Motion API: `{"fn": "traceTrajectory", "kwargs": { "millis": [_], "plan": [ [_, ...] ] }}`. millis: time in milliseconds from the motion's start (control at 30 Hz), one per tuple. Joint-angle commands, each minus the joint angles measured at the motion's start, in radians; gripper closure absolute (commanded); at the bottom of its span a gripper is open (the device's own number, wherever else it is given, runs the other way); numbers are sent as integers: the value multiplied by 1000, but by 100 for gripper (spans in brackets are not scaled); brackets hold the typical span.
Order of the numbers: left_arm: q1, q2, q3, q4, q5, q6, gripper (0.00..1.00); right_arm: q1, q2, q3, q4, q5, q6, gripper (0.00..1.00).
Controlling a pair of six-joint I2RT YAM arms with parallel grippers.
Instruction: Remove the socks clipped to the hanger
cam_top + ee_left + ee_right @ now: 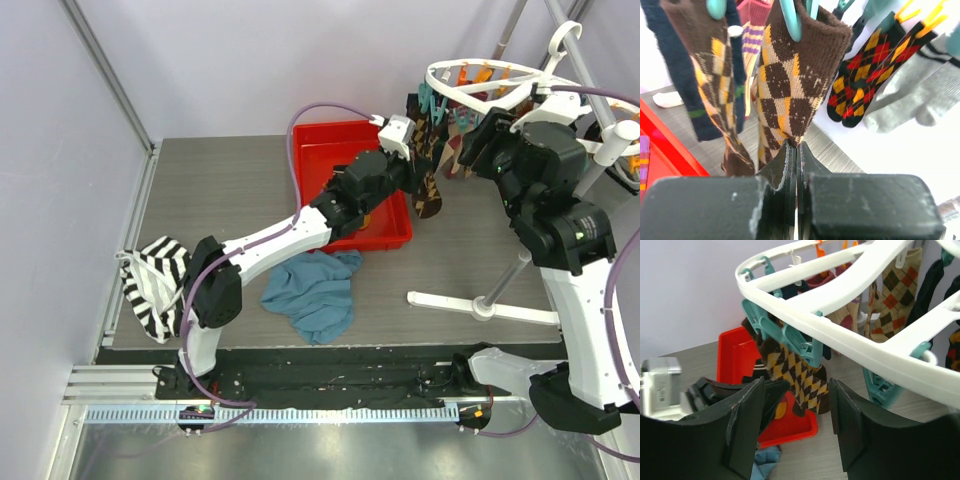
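Observation:
The white oval hanger [470,92] stands at the back right with teal and orange clips and several socks hanging from it. A brown and yellow argyle sock [790,95] hangs from a teal clip [790,20]. My left gripper [796,145] is shut, and the sock is pinched partway along its length at its tips. In the top view the left gripper [422,182] sits over the red tray's right end. My right gripper [796,385] stands open just under the hanger's rim [840,335], nothing between its fingers. The same sock [800,375] hangs beyond it.
A red tray [340,140] lies behind the left arm. A blue cloth [315,290] lies mid-table and a black-and-white striped cloth [155,280] at the left edge. The hanger's white stand foot [480,300] crosses the right side. Red-yellow argyle socks [865,75] and grey socks [910,95] hang nearby.

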Motion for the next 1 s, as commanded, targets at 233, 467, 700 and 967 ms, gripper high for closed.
{"fn": "traceTrajectory", "kwargs": {
  "millis": [233, 467, 700, 967],
  "plan": [
    [-26, -80, -2, 1, 0, 54, 100, -3, 89, 264, -102, -249, 36, 42],
    [-31, -96, -17, 9, -10, 63, 100, -3, 225, 350, -104, -250, 21, 46],
    [-36, -94, -19, 15, -12, 68, 100, -3, 308, 367, -57, -177, 9, 50],
    [-40, -84, -16, 23, -20, 72, 100, -3, 348, 365, -55, -46, 4, 50]
  ]
}}
